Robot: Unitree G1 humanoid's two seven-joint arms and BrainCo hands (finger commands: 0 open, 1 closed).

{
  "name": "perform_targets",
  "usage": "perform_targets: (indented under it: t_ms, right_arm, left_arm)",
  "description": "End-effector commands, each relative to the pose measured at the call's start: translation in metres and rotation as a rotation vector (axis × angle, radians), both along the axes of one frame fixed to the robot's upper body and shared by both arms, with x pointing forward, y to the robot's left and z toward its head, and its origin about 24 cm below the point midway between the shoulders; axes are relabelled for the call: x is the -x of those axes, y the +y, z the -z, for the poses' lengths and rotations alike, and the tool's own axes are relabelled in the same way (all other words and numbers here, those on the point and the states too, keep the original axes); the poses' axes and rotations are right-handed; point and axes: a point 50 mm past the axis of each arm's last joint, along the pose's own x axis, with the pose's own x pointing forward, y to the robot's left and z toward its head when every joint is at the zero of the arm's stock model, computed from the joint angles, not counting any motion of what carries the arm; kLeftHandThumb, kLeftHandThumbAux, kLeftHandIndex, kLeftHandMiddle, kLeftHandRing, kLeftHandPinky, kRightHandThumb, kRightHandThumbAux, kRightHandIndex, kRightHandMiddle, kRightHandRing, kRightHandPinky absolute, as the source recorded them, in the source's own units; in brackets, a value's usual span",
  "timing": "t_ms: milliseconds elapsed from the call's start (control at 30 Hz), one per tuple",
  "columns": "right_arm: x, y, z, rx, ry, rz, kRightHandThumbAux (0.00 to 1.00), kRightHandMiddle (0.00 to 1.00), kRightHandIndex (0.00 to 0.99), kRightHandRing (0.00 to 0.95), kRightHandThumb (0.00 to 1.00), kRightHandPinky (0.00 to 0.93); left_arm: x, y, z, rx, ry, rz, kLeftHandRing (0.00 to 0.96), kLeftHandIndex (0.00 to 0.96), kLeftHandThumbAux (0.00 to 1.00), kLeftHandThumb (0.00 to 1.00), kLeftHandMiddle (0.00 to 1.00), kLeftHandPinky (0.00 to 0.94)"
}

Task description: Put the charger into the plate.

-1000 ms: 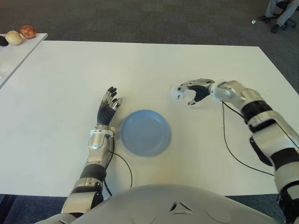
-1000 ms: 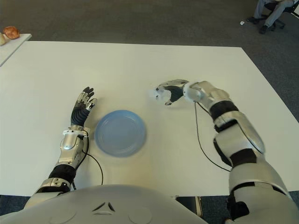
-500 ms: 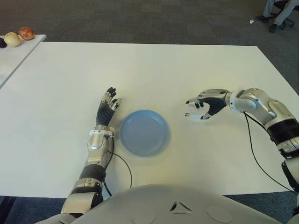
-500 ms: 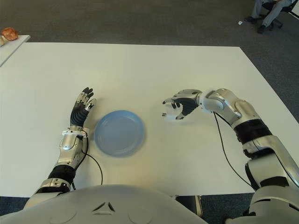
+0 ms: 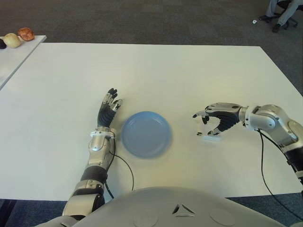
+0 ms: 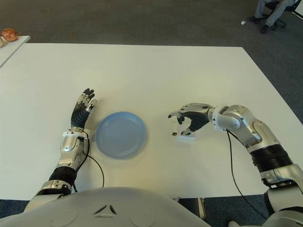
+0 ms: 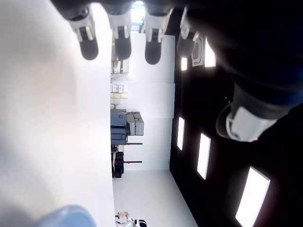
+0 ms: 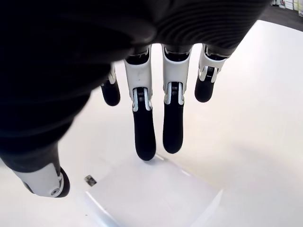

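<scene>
A small white charger (image 5: 209, 137) lies flat on the white table (image 5: 142, 71), its prongs pointing toward the blue plate (image 5: 147, 134), which sits about a hand's width to its left. My right hand (image 5: 213, 122) hovers just over the charger with fingers loosely spread. In the right wrist view two fingertips (image 8: 145, 146) reach the charger's (image 8: 151, 194) far edge while the thumb stays apart from it. My left hand (image 5: 110, 108) shows flat and open just left of the plate.
A side table (image 5: 9, 61) at the far left carries round fruit-like items (image 5: 14, 38). A black cable (image 5: 265, 165) trails from my right forearm over the table. A person's legs (image 5: 284, 12) show at the far right on the carpet.
My right hand has come back toward me and to the right, away from the plate's far side. The charger has travelled with it and now lies under the fingers. The left hand has not moved.
</scene>
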Motion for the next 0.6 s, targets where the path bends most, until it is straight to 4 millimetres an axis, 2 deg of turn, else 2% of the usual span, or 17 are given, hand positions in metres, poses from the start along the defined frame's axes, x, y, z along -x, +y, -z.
perform_targets:
  t_ms: [33, 300, 467, 533, 600]
  right_arm:
    - [0.006, -0.002, 0.000, -0.032, 0.004, 0.024, 0.635, 0.429, 0.115, 0.360, 0.000, 0.077]
    - [0.013, -0.003, -0.003, -0.064, 0.000, 0.016, 0.649, 0.480, 0.109, 0.408, 0.000, 0.055]
    - [0.016, -0.002, -0.005, -0.095, -0.008, 0.011, 0.648, 0.473, 0.104, 0.398, 0.000, 0.056]
    - [0.017, -0.001, -0.006, -0.124, -0.020, 0.013, 0.641, 0.430, 0.098, 0.359, 0.000, 0.039]
    - [0.017, -0.001, -0.005, -0.158, -0.039, 0.025, 0.623, 0.347, 0.086, 0.309, 0.000, 0.019]
  left_arm:
    - [0.029, -0.001, 0.037, 0.037, 0.223, -0.013, 0.085, 0.050, 0.531, 0.000, 0.108, 0.076]
    - [0.028, -0.001, 0.037, 0.024, 0.229, -0.017, 0.083, 0.051, 0.526, 0.000, 0.106, 0.075]
    - [0.028, 0.000, 0.037, 0.020, 0.233, -0.016, 0.086, 0.055, 0.527, 0.000, 0.109, 0.083]
    - [0.028, 0.001, 0.037, 0.018, 0.233, -0.013, 0.088, 0.056, 0.528, 0.000, 0.110, 0.083]
    - [0.028, 0.001, 0.037, 0.017, 0.231, -0.011, 0.088, 0.055, 0.529, 0.000, 0.110, 0.083]
